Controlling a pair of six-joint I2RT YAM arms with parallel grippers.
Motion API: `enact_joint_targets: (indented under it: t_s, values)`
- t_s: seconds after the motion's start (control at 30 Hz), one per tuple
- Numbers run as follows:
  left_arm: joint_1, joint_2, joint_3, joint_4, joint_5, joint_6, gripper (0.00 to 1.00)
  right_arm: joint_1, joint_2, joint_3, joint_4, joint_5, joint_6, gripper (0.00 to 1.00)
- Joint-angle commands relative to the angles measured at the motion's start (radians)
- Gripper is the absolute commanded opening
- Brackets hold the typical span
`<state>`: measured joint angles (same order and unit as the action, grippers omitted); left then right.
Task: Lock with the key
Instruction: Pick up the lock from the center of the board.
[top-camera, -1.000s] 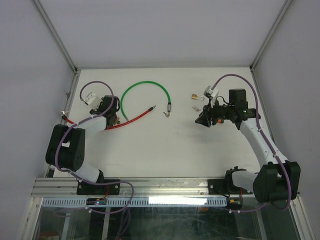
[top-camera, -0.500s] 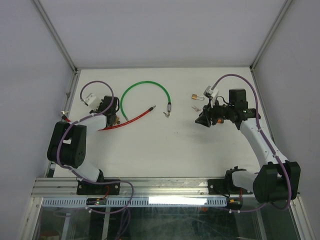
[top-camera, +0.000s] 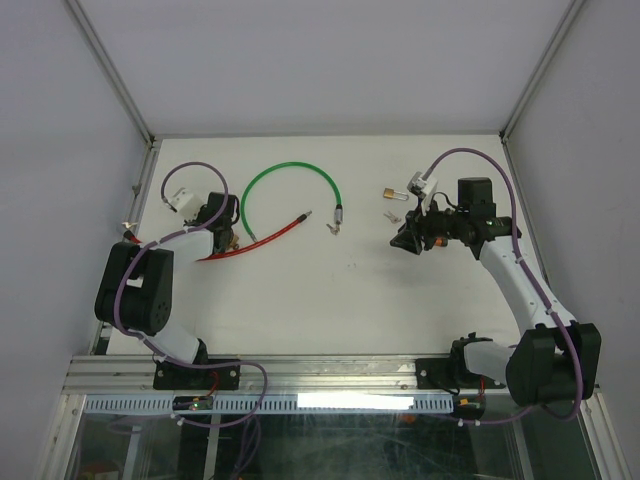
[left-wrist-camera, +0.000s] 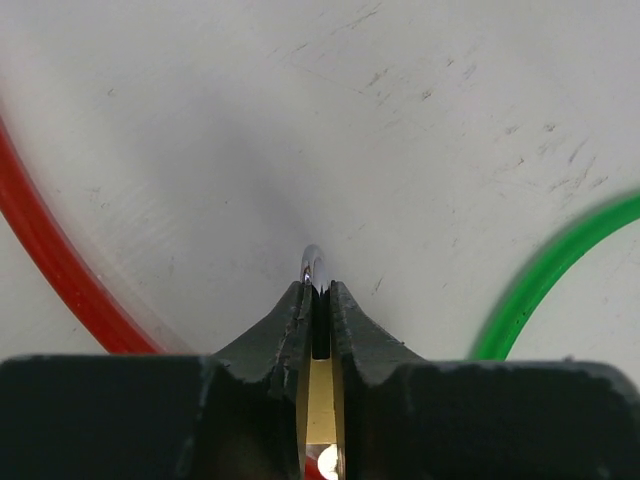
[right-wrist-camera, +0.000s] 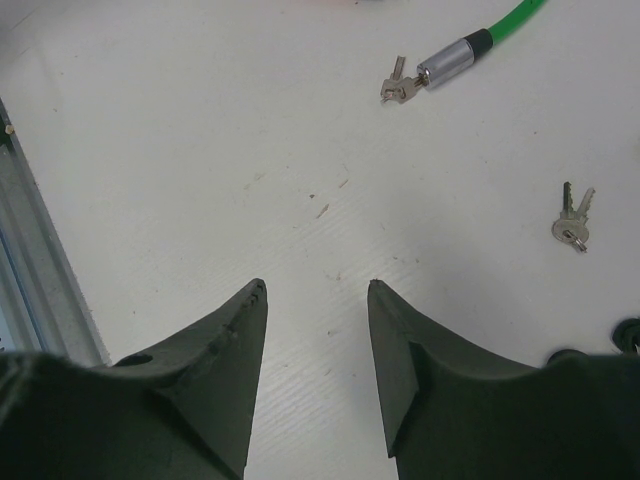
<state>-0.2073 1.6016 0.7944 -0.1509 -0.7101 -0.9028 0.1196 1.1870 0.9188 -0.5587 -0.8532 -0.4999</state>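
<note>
**Clamping on the left, hanging open on the right**

Reaching toward the far left with the left arm (top-camera: 135, 290), folding it tightly at the elbow and angling the wrist inward. Pressing the left pincer (left-wrist-camera: 320, 300) together, both black fingers (left-wrist-camera: 285, 335) squeezing a thin brass padlock (left-wrist-camera: 320, 400) between the tips. Stretching the right arm (top-camera: 520, 280) up from its base along the right side, turning the wrist toward the middle. Holding the right pincer (right-wrist-camera: 315, 290) apart, fingers (right-wrist-camera: 225, 350) spread with a clear gap, gripping nothing.
</note>
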Motion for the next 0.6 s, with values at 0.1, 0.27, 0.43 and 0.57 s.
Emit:
enact_joint_targets:
  t_s: [0.1,0.27,0.43,0.57]
  values:
    - [0.011,-0.014,0.038,-0.007,-0.047,0.005,0.00,-0.003,-0.012,0.006,0.025,-0.019,-0.017,0.48]
    - [0.011,-0.062,0.041,-0.006,-0.014,0.065,0.00,-0.003,-0.012,0.006,0.025,-0.023,-0.015,0.48]
    - [0.010,-0.145,0.024,-0.011,0.028,0.099,0.00,-0.003,-0.012,0.006,0.028,-0.028,-0.013,0.48]
    - [0.009,-0.277,-0.056,0.109,0.134,0.168,0.00,-0.003,-0.011,0.004,0.027,-0.034,-0.011,0.48]
